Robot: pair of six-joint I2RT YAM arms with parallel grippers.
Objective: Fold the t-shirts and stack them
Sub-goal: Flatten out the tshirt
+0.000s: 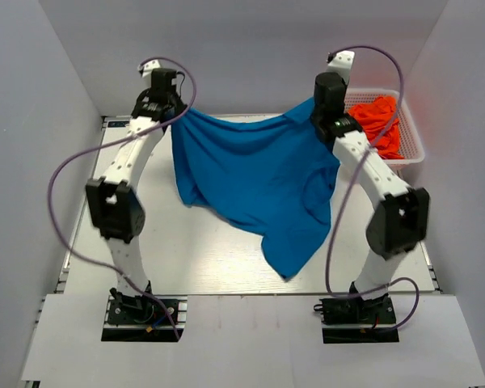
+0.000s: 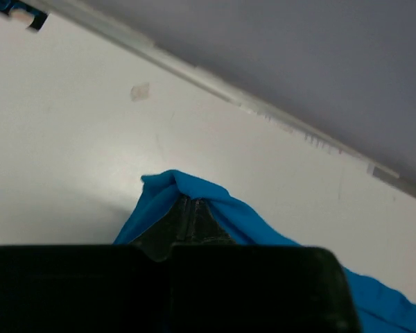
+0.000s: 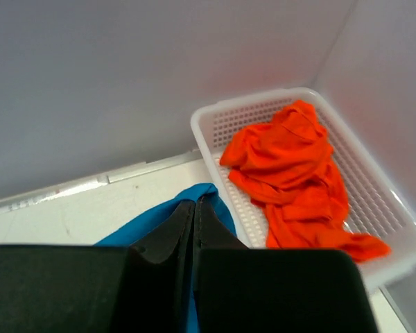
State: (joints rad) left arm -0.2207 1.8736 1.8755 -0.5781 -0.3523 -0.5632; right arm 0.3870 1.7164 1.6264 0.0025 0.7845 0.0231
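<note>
The bright blue t-shirt (image 1: 255, 182) hangs spread between my two grippers above the far half of the table, its lower part drooping toward the front. My left gripper (image 1: 175, 115) is shut on its left top corner; the blue cloth (image 2: 215, 201) wraps round the closed fingertips (image 2: 188, 202). My right gripper (image 1: 317, 113) is shut on its right top corner, blue cloth (image 3: 208, 198) bunched at the closed tips (image 3: 195, 205). Orange-red t-shirts (image 1: 380, 121) lie crumpled in the basket and also show in the right wrist view (image 3: 291, 173).
A white mesh basket (image 1: 412, 149) stands at the back right corner, also seen in the right wrist view (image 3: 208, 128). Grey walls close in the back and both sides. The white table (image 1: 218, 259) lies under the shirt.
</note>
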